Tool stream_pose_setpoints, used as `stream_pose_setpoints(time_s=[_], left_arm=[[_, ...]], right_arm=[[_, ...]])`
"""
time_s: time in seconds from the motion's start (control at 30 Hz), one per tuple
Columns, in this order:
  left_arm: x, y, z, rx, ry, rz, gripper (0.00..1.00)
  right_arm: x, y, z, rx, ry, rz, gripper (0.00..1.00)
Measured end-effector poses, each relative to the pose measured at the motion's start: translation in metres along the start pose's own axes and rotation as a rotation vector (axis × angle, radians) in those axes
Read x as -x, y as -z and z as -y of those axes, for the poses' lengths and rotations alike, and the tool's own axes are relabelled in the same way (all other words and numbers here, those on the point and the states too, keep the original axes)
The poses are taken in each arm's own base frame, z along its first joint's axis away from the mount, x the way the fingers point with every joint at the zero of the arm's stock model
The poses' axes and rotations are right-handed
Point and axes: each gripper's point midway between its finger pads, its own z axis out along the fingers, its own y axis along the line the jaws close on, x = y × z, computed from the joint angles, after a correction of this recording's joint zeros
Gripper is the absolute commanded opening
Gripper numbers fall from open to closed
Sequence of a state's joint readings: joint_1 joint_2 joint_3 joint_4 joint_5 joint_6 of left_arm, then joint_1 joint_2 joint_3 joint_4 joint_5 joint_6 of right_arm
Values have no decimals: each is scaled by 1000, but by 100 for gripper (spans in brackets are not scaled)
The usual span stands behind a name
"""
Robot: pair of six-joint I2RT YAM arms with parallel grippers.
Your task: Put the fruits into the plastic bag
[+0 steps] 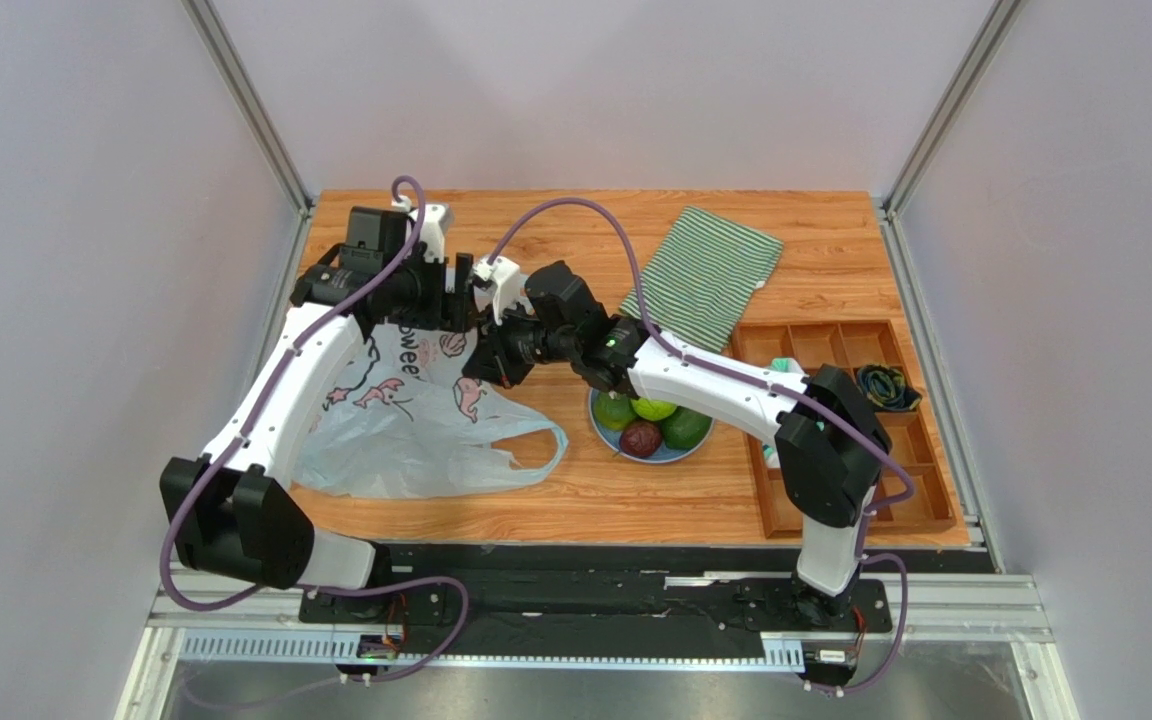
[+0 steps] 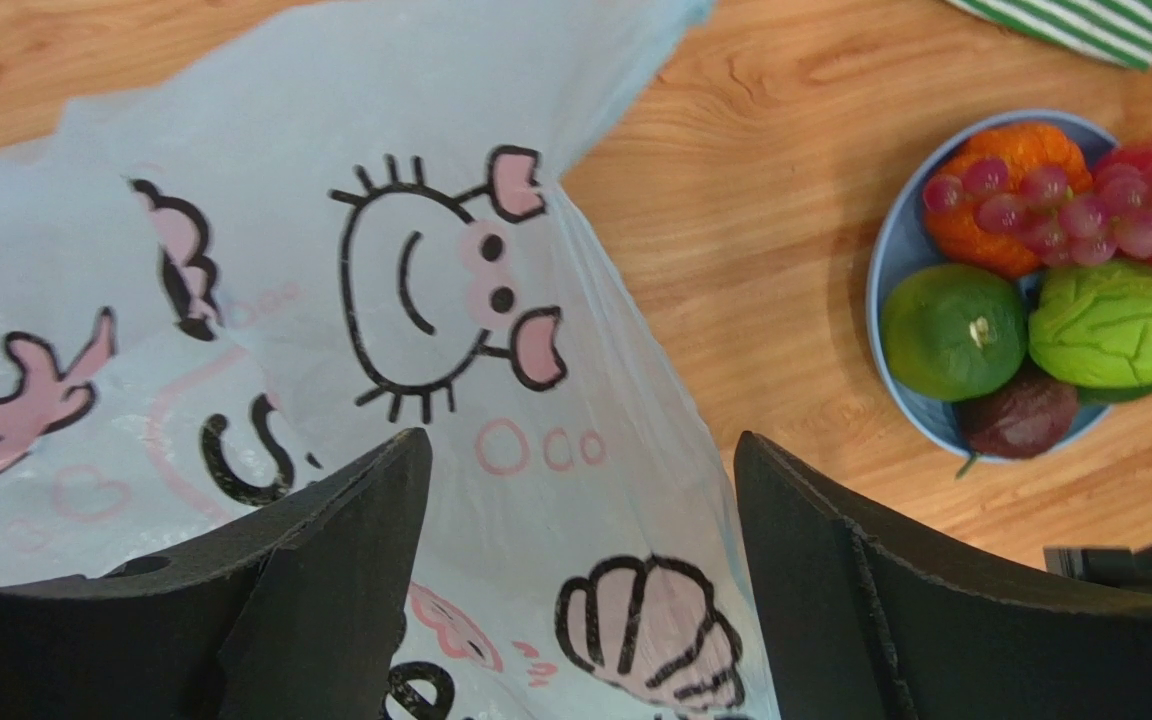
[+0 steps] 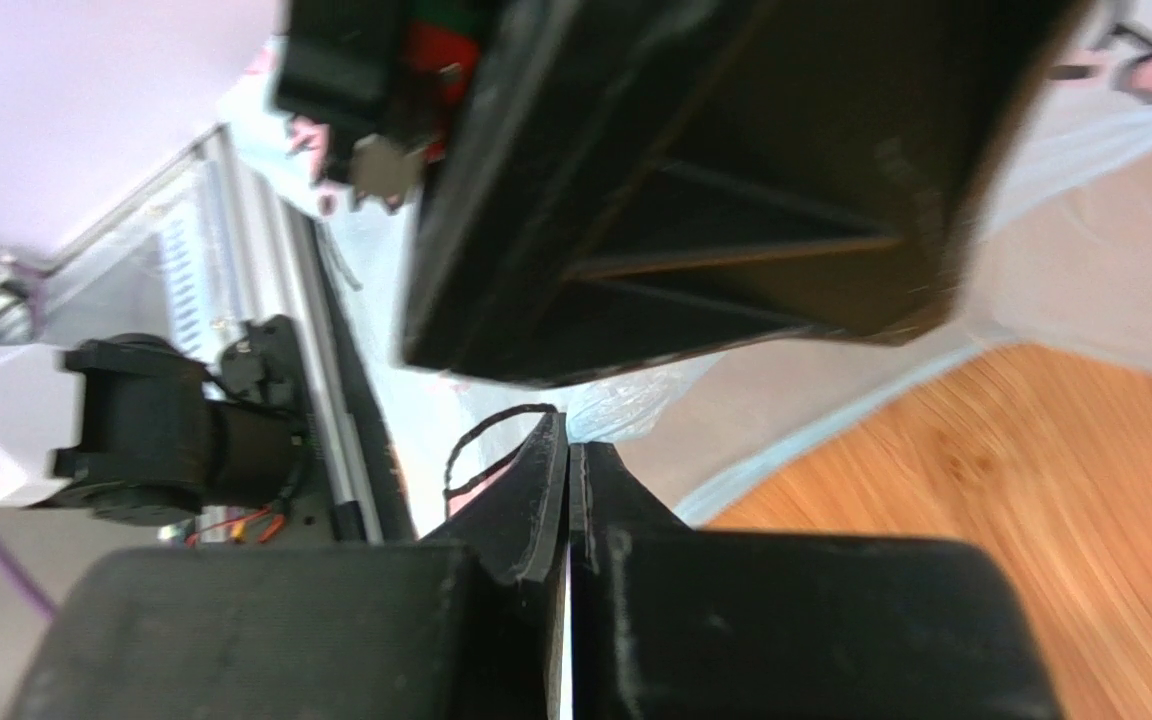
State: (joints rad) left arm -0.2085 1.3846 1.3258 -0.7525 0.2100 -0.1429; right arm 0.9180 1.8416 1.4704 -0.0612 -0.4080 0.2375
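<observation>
My left gripper [image 2: 582, 458] hangs spread apart over the plastic bag [image 1: 387, 435] by the bench's left edge; my right gripper [image 3: 567, 443] is pinched on its rim. The fruits [image 1: 654, 423] sit on the blue plate [image 2: 886, 285] mid-bench.

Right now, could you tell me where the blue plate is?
In the top view the blue plate sits right of the plastic bag, left of the wooden tray, partly under the right arm.
</observation>
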Motion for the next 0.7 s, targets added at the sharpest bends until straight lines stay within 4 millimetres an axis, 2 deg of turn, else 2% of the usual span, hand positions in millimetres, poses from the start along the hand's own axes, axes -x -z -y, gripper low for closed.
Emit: stream_pose_setpoints(time_s=[0.2, 0.27, 0.33, 0.37, 0.43, 0.47, 0.57, 0.67, 0.7], left_arm=[[-30, -20, 11, -97, 2, -136, 80], [-36, -22, 12, -112, 3, -159, 75], [-37, -22, 14, -124, 1, -166, 64], [-38, -22, 17, -135, 0, -168, 53], [-39, -23, 21, -159, 3, -174, 38], [-40, -24, 24, -177, 0, -181, 24], [-45, -28, 32, -218, 5, -204, 0], [-47, -29, 37, -246, 7, -212, 0], [-47, -29, 37, -249, 7, -211, 0]], right_arm=[[-7, 1, 18, -97, 8, -17, 0], [-9, 2, 22, -118, 10, -24, 0], [-10, 3, 25, -134, 11, -29, 0], [-11, 3, 26, -139, 12, -29, 0], [-11, 3, 28, -149, 15, -30, 0], [-11, 3, 28, -155, 20, -31, 0], [-13, 2, 29, -169, 31, -35, 0], [-15, 3, 28, -181, 37, -41, 4], [-15, 3, 27, -186, 38, -43, 10]])
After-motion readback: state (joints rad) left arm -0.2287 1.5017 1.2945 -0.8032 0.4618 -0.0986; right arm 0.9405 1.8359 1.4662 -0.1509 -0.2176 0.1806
